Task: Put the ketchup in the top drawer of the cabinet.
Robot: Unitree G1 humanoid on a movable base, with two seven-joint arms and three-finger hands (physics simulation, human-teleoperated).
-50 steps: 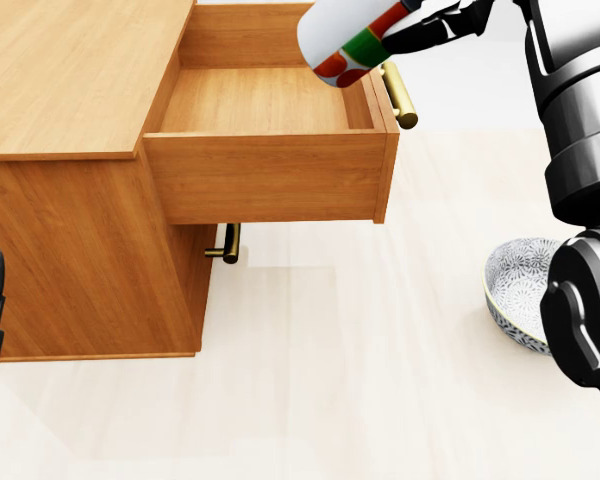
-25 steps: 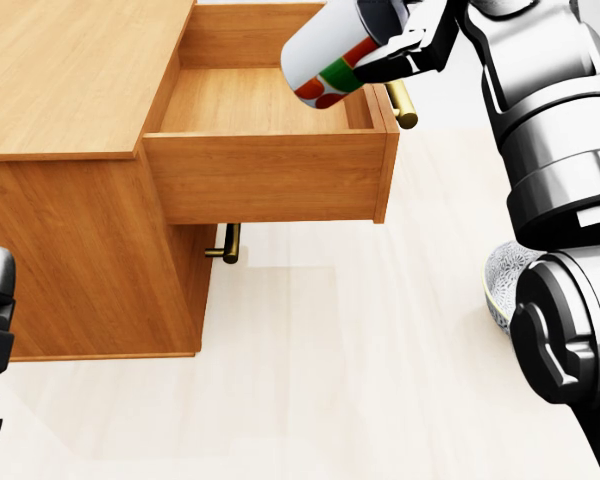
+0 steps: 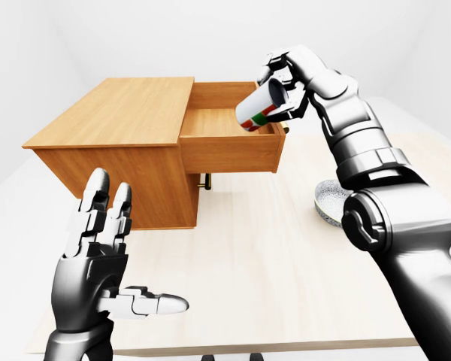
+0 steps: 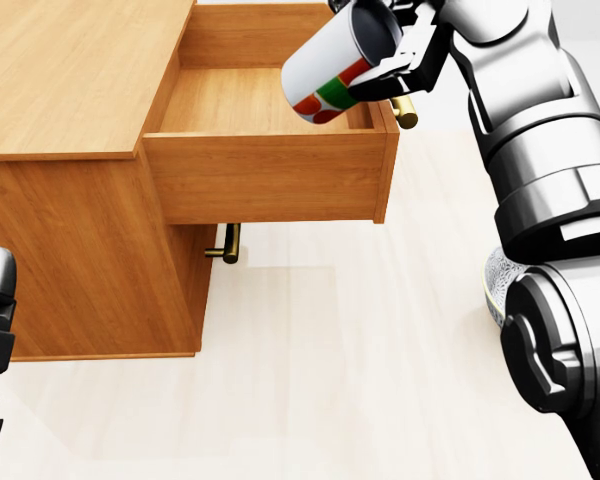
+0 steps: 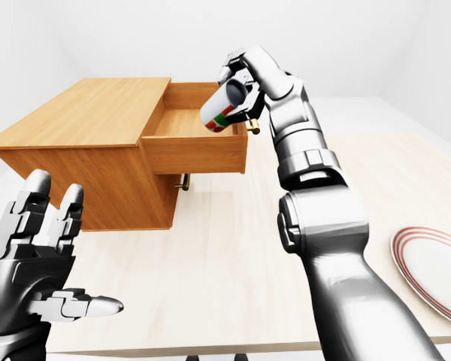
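Pale wood-grain tabletop under plain white walls, simulator render. White cylindrical ketchup bottle with red and green label is clenched in the right hand, fingers wrapped round its upper end, so the body runs down and to the view's left away from the fingers. Long axis tilted, roughly diagonal, dark cap end up by the palm, label end lowest. Bottle hangs in the air over the right corner of the open top drawer of the light-brown wooden cabinet, not touching the drawer's floor; the lower end is over the open cavity, left of the wall by the brass bar handle. Drawer cavity lies below and left of the fingers in the head view, nothing seen inside it. Judgement: next move needs the hand to shift further left over the cavity and lower before letting go, or the bottle may clip the drawer's rim. Left hand is well apart, low at the view's left, fingers spread and released, holding nothing; right hand is clearly the one nearer the drawer. Patterned grey ceramic bowl sits beside the right forearm, white plate with red rim further right.
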